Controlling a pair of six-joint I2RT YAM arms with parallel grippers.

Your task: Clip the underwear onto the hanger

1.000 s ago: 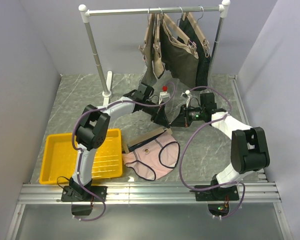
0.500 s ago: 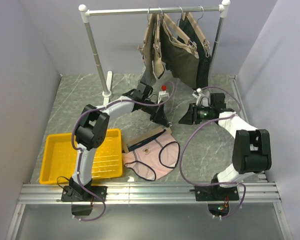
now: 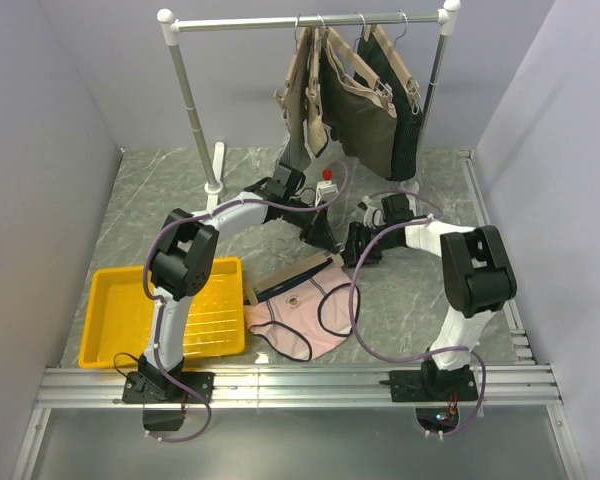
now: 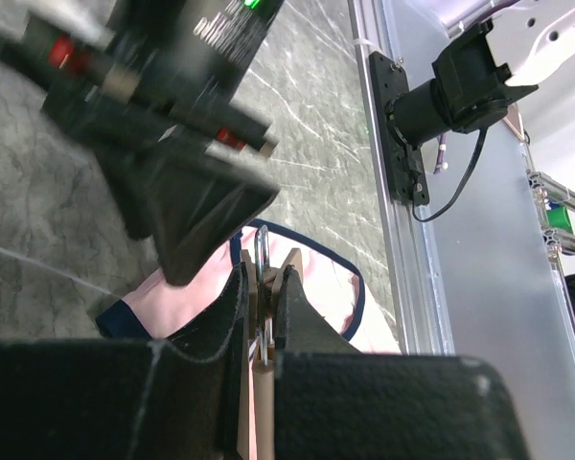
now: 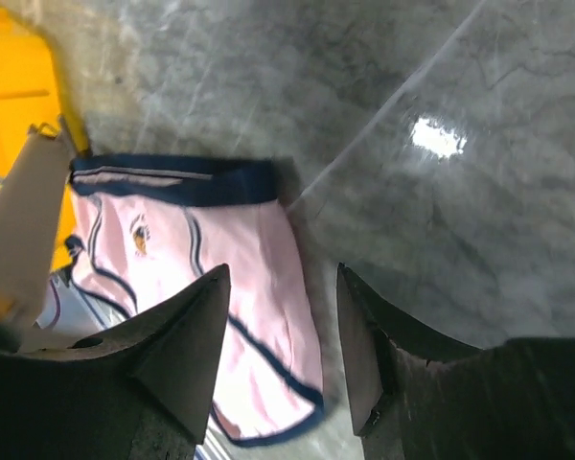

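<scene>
Grey marble tabletop (image 3: 180, 190) | lilac walls (image 3: 40, 150) | left claw (image 4: 264, 280) clamps hanger (image 3: 295, 277) | right claw (image 5: 283, 278) agape near underwear (image 3: 300, 320)

The grey marbled desk (image 3: 160, 200) carries a shallow yellow plastic tray (image 3: 120, 315) at its left, pale pink navy-edged underwear (image 3: 302, 322) just beside the tray, and a white clothes rack's foot (image 3: 217, 165) farther back.

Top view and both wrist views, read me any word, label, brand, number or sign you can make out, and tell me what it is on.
No readable text in any view.
Pale pink briefs with dark navy edging: only a tiny round mark on the front, too small to read.
Slim tan bar hanger: no print visible.
</scene>
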